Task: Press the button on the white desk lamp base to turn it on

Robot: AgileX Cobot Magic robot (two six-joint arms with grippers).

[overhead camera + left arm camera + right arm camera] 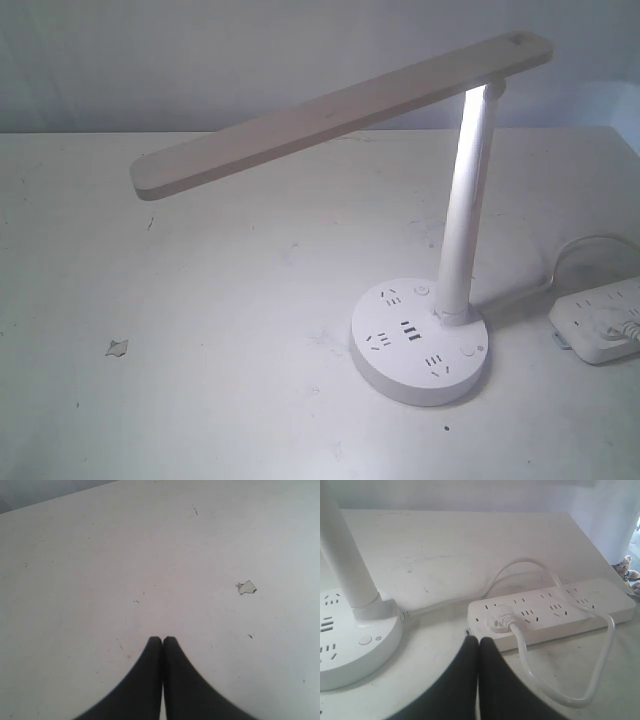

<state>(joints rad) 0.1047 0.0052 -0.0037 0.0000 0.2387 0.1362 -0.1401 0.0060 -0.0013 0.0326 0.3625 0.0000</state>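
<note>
The white desk lamp stands at the right of the exterior view, its flat bar head (340, 110) stretching left from a brightly lit slim post (468, 200). Its round white base (418, 342) carries socket holes, dark USB slots and two small round buttons (467, 351). In the right wrist view the base (350, 645) and one button (365, 640) lie beside my right gripper (479, 640), which is shut on nothing, a short way off. My left gripper (162, 640) is shut over bare table. Neither gripper shows in the exterior view.
A rectangular white power strip (605, 320) lies right of the base; the lamp's plug (497, 617) sits in it and its cable (570, 680) loops over the table. A small paper scrap (118, 347) lies at left. The table edge (590, 545) runs past the strip.
</note>
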